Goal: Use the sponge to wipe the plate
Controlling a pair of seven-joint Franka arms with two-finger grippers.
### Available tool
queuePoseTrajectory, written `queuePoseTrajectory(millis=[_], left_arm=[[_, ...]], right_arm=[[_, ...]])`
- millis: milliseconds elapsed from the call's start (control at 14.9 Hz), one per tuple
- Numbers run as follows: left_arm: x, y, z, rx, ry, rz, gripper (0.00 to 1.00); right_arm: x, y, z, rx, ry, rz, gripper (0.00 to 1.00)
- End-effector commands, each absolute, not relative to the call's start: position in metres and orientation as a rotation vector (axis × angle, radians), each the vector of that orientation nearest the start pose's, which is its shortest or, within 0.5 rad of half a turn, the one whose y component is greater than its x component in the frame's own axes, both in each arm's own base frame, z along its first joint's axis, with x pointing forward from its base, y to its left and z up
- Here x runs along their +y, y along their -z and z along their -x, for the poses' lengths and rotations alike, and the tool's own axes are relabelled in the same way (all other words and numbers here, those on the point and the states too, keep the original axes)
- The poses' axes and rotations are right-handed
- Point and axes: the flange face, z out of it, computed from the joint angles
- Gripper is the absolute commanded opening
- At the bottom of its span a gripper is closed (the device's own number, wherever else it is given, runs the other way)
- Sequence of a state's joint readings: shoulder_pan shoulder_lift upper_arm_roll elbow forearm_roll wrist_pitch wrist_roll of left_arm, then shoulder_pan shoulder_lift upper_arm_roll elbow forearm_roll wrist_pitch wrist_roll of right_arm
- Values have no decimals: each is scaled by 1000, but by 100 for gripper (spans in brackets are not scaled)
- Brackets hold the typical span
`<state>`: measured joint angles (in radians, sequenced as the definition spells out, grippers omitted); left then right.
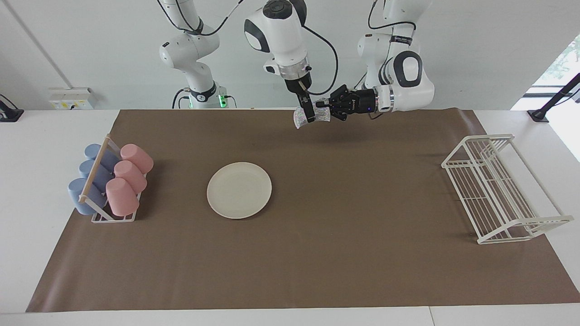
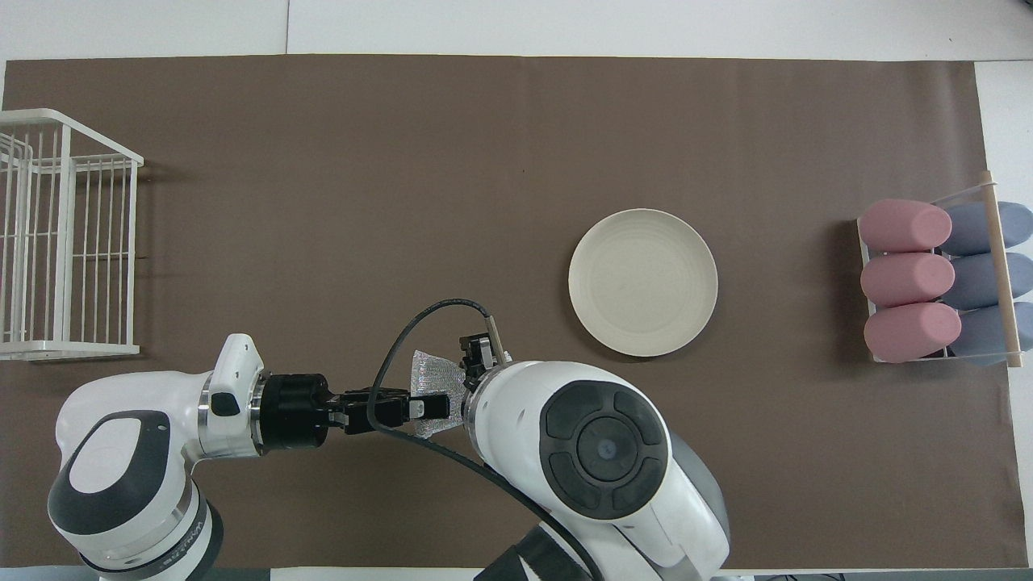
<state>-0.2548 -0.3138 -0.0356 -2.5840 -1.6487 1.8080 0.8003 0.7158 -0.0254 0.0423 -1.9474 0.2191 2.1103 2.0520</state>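
Observation:
The silvery mesh sponge (image 1: 299, 119) (image 2: 431, 374) hangs in the air over the brown mat's edge nearest the robots. My left gripper (image 1: 322, 111) (image 2: 428, 406) lies level and is shut on one end of it. From above, my right gripper (image 1: 309, 114) comes straight down onto the sponge's middle, and its own wrist hides the tips in the overhead view. The cream-white plate (image 1: 239, 190) (image 2: 642, 282) lies flat on the mat, apart from both grippers and toward the right arm's end.
A rack of pink and blue cups (image 1: 111, 181) (image 2: 940, 282) stands at the right arm's end of the mat. A white wire rack (image 1: 498, 190) (image 2: 64, 242) stands at the left arm's end. The brown mat (image 1: 362, 203) covers most of the table.

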Motion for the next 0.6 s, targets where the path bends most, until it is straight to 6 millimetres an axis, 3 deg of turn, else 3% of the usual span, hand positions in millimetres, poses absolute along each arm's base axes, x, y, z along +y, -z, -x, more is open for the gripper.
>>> queuePoseTrajectory(millis=[0, 335, 402, 469, 536], left_arm=[[-195, -411, -369, -136, -55, -1641, 0], [-194, -410, -369, -130, -51, -1643, 0], [-195, -410, -368, -132, -48, -1645, 11], [-197, -410, -368, -132, -46, -1648, 48], [-196, -409, -368, -125, -44, -1651, 99]], right_arm=[[398, -510, -406, 1875, -239, 2199, 0], [398, -509, -406, 1818, -231, 2247, 0], [397, -509, -406, 1819, -232, 2248, 0], [396, -509, -407, 1820, -232, 2250, 0], [396, -509, -407, 1814, -230, 2259, 0]])
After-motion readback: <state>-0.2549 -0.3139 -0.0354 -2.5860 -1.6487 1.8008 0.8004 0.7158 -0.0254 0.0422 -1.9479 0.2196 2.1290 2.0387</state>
